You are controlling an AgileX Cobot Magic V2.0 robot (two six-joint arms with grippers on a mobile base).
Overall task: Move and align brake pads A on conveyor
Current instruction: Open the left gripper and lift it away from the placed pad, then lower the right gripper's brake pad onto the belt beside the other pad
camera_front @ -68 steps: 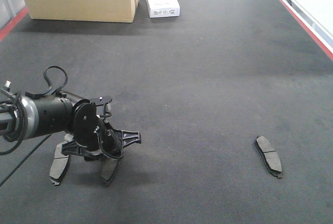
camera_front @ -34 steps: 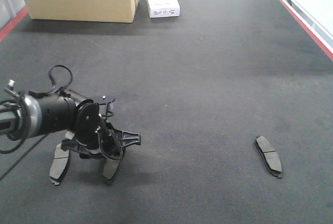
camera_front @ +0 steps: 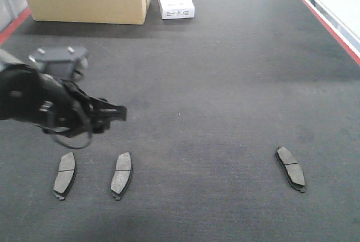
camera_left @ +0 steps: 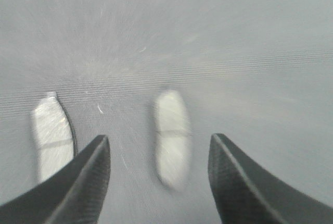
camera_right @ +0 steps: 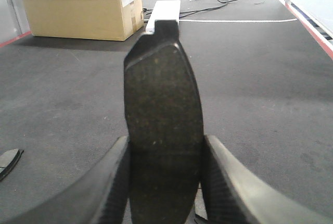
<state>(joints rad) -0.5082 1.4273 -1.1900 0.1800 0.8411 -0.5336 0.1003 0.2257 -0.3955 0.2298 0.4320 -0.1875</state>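
Front-facing view showed the left gripper point(camera_front: 109, 113) empty, jaws spread wide, lifted above two brake pads point(camera_front: 121, 173) lying side by side just below it on the conveyor point(camera_front: 225, 84). A third pad point(camera_front: 290, 167) lay well off to its right. The right gripper point(camera_right: 164, 182) was clamped on a fourth pad point(camera_right: 162, 130), held upright. Placing seemed the step in hand; next, that pad probably needed lowering into the row, parallel.
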